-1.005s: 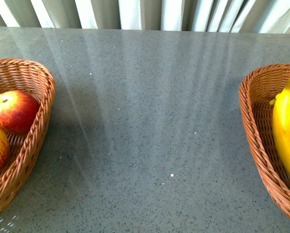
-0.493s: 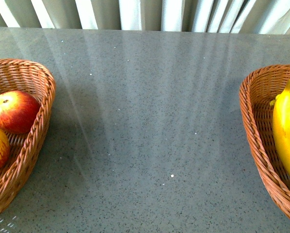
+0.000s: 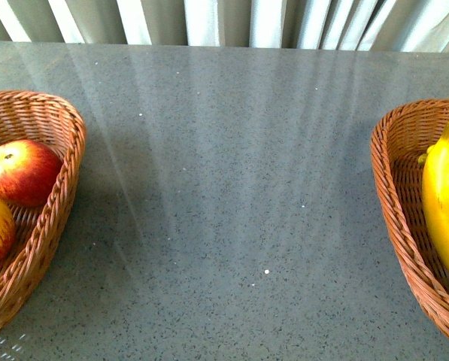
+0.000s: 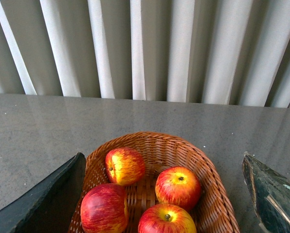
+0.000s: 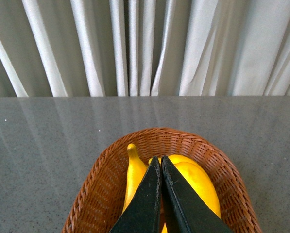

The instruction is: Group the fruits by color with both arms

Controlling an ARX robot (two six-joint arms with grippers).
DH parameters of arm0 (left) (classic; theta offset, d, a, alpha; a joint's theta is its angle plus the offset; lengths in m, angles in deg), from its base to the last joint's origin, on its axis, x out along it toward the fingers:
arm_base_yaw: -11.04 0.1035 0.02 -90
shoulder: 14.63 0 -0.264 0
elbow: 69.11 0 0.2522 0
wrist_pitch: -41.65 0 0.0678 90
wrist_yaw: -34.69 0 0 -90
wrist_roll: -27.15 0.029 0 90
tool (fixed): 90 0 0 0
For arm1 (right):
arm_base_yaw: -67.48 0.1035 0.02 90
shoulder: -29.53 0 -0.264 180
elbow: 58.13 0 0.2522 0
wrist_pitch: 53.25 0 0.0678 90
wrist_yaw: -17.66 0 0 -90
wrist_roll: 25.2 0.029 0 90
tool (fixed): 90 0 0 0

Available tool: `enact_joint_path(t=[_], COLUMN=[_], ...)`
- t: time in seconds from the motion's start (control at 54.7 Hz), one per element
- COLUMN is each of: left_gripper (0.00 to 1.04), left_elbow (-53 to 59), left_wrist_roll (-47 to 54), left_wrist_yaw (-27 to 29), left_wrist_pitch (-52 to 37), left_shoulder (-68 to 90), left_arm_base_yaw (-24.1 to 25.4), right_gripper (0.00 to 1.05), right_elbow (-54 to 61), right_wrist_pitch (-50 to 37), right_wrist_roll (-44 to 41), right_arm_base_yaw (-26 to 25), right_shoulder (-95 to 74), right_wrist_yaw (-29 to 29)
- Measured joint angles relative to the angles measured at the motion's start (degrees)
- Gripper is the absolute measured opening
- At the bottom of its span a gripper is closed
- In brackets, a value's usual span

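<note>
The table [image 3: 232,188] is a smooth grey speckled stone-like slab with a soft sheen that mirrors the pale cloth curtain [image 4: 149,48] in folds. Both baskets [image 3: 55,195] [image 3: 393,188] are rough woven brown wicker. The apples [image 4: 178,187] have glossy, waxy red-and-yellow skin; the bananas [image 5: 196,182] are smooth and slightly shiny. The gripper fingers [image 5: 147,204] [image 4: 47,204] look like matt black plastic

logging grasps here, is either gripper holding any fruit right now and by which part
Nothing is held. The left gripper is open above the red apples in their brown wicker basket; the right gripper is shut empty above the yellow bananas.
</note>
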Motion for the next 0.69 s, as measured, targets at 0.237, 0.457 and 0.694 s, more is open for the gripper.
enact_joint_path(t=[0.237, 0.457, 0.694], left_gripper=[0.96, 0.96, 0.96], left_elbow=[0.00, 0.00, 0.00], left_wrist_roll=[0.00, 0.00, 0.00], left_wrist_yaw=[0.00, 0.00, 0.00], left_wrist_pitch=[0.00, 0.00, 0.00], left_shoulder=[0.00, 0.00, 0.00], left_arm_base_yaw=[0.00, 0.00, 0.00], right_gripper=[0.46, 0.96, 0.96], right_elbow=[0.00, 0.00, 0.00], right_wrist_pitch=[0.02, 0.00, 0.02], right_wrist_roll=[0.00, 0.02, 0.04], right_arm_base_yaw=[0.00, 0.00, 0.00], right_shoulder=[0.00, 0.02, 0.02], right_wrist_yaw=[0.00, 0.00, 0.00])
